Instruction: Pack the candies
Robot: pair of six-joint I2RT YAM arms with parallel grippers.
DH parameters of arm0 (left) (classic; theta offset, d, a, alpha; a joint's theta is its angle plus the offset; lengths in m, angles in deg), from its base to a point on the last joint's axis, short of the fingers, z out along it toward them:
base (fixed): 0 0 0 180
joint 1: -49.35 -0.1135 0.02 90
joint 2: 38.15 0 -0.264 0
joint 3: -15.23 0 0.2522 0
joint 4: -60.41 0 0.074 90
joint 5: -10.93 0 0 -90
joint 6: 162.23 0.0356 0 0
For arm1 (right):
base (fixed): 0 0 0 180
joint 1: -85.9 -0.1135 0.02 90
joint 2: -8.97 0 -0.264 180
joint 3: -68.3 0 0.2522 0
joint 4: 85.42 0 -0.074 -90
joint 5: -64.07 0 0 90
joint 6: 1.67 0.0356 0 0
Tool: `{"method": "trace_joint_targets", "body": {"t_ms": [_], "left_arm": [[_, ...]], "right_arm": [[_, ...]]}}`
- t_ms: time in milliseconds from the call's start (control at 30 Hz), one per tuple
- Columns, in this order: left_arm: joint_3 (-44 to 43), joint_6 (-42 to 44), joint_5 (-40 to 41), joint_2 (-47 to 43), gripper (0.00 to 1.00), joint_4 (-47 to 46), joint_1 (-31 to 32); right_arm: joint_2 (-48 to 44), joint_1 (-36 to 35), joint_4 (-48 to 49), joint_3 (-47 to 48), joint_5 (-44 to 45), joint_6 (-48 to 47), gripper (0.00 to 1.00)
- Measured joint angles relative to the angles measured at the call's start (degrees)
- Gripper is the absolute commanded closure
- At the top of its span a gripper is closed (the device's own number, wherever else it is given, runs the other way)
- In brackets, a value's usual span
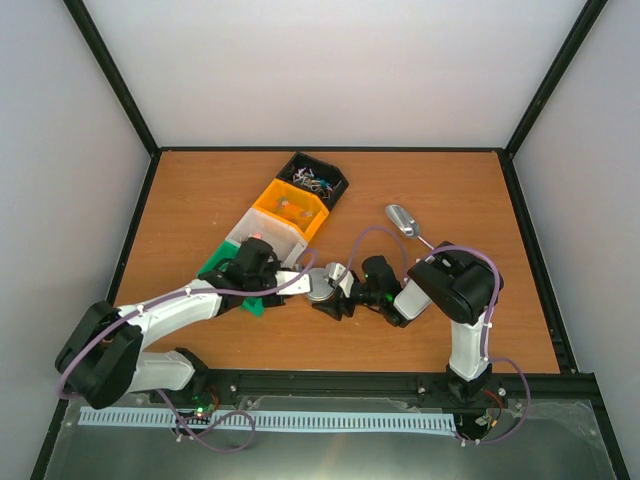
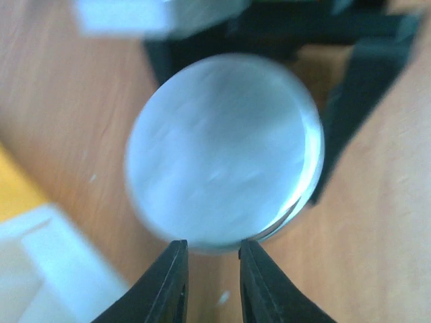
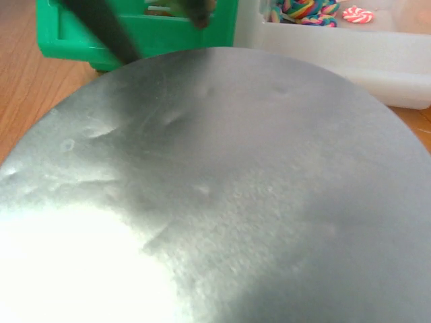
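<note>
At the left of the top view, the left tool (image 2: 214, 250) reaches over the green bin (image 3: 60, 37) toward the middle of the surface (image 1: 200, 200). Its two fingers (image 2: 176, 282) stand close together at the lower rim of the lid (image 2: 222, 155), with only a narrow gap between them. They do not pinch the rim yet.

The candies (image 1: 312, 180) are not here. They lie in the bins running toward the upper middle of the frame: most in the black bin (image 1: 337, 186), a few in the orange bin (image 1: 263, 208) and the white bin (image 3: 350, 54).

In the middle, the jar (image 1: 321, 286) is between both tools. The right tool (image 1: 335, 296) spans it widely, its black fingers (image 2: 357, 101) against both sides, so it seems clenched on the jar.

I think the danger is in the lid. The left hold would be on a thin, smooth edge and may slip off when it pulls or turns. If the right grip is not firm enough, the whole jar could turn with the lid, or tip against the green bin. The tools are also very near each other — a small wrong move could knock them together. A freed lid could roll away over the surface. The scoop (image 1: 402, 220), at the right, lies well apart and is not at risk.
</note>
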Motion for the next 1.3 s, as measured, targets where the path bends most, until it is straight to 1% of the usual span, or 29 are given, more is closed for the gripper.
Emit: {"method": "trace_joint_targets", "body": {"t_ms": [100,167,267,367,433,533,700,867,1000,1167,1300], "left_arm": [[0.02,0.09,1.42,-0.44,0.75,0.83,-2.86],[0.0,0.09,2.01,-0.66,0.73,1.38,-3.78],[-0.24,0.0,1.2,-1.57,0.65,4.02,-3.8],[-1.75,0.15,-1.05,-2.01,0.6,7.54,-3.39],[-3.19,-0.04,-2.08,-2.05,0.57,8.98,-2.38],[-5.22,-0.63,-2.89,-2.03,0.52,9.73,0.81],[-7.8,-2.14,-3.45,-0.07,0.49,8.61,5.86],[-8.07,-4.04,-2.64,4.57,0.53,6.36,7.8],[-8.07,-4.79,-0.55,6.97,0.61,4.46,7.8],[-7.39,-4.59,1.49,6.95,0.71,3.89,7.98],[-5.29,-3.45,3.43,4.52,0.75,3.02,8.0]], "right_arm": [[0.0,-0.04,-0.09,0.0,-0.74,-0.15,0.72],[0.0,-0.04,-0.17,0.0,-0.98,-0.2,0.72],[0.0,-0.04,-0.2,0.0,-1.2,-0.2,0.72],[0.0,-0.04,-0.22,0.0,-1.22,-0.2,0.72],[0.0,-0.04,-0.22,0.0,-1.22,-0.2,0.72],[0.0,-0.04,-0.24,0.0,-1.22,-0.2,0.72],[0.0,-0.04,-0.28,0.0,-1.25,-0.2,0.72],[0.0,-0.04,-0.39,0.07,-1.38,-0.22,0.72],[0.0,-0.04,-0.46,0.11,-1.44,-0.2,0.72],[0.0,-0.02,-0.55,0.22,-1.2,-0.15,0.72],[0.0,-0.02,-0.72,0.37,-1.11,0.0,0.72]]}}
